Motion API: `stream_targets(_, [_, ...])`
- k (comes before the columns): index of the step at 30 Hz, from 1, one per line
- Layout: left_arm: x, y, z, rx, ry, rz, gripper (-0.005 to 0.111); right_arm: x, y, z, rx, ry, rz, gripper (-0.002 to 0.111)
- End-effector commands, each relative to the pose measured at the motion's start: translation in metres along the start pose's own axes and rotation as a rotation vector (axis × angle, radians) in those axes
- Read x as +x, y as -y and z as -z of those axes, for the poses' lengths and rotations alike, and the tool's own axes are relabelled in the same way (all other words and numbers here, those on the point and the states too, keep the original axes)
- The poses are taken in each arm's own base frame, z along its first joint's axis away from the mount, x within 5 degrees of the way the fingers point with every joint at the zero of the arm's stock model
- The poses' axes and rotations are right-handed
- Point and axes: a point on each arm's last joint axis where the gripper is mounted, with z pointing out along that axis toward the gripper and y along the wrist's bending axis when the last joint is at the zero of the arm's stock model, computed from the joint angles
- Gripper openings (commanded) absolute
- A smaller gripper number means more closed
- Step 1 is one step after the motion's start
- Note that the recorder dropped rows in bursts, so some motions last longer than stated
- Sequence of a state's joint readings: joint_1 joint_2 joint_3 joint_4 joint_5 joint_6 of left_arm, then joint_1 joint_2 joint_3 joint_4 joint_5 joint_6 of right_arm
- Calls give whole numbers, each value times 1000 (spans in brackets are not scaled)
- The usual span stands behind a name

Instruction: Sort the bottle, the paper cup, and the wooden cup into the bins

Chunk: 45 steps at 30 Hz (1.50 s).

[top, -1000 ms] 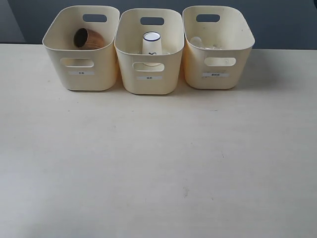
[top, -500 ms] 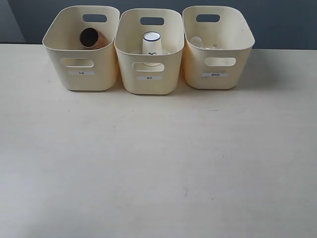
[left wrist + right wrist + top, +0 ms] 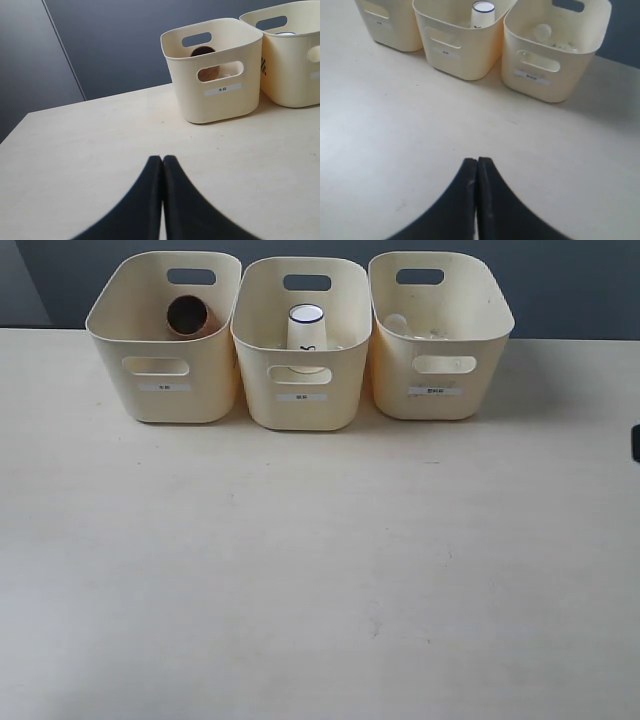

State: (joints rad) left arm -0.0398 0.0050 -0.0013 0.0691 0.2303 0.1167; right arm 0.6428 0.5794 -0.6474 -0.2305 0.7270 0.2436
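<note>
Since a second ago the wooden cup (image 3: 187, 316) has rolled inside the left bin (image 3: 165, 390), mouth now forward; it could keep rocking. Paper cup (image 3: 307, 332) stands in the middle bin, bottle (image 3: 405, 328) lies in the right. Both hands (image 3: 162, 160) (image 3: 477, 161) are closed, empty.

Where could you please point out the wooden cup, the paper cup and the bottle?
wooden cup (image 3: 186, 315), exterior view, dark opening.
paper cup (image 3: 306, 335), exterior view, white side.
bottle (image 3: 542, 32), right wrist view, white cap.

three bins (image 3: 300, 400), one wooden cup (image 3: 186, 316), one paper cup (image 3: 306, 335), seemingly one bottle (image 3: 400, 326).
</note>
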Motion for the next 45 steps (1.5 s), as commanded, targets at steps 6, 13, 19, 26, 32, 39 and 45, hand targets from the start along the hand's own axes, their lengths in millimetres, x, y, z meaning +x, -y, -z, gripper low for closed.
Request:
stream_targets(6, [0,0,0,2,10,1,0,20,-9,-19,-83,34,-69,-1])
stream_targets(13, [0,0,0,2,10,1,0,21,-11,-24,-111,106,-83,-1])
stream_targets(19, [0,0,0,2,10,1,0,47,-13,-41,-120,108,-66,-1])
stream_targets(26, [0,0,0,2,10,1,0,73,-15,-55,-141,133,-56,-1])
stream_targets(32, [0,0,0,2,10,1,0,88,-15,-60,-148,130,-46,-1])
stream_targets(39, [0,0,0,2,10,1,0,109,-15,-66,-143,83,-20,-1])
stream_targets(45, [0,0,0,2,10,1,0,123,-16,-69,-168,136,-22,-1])
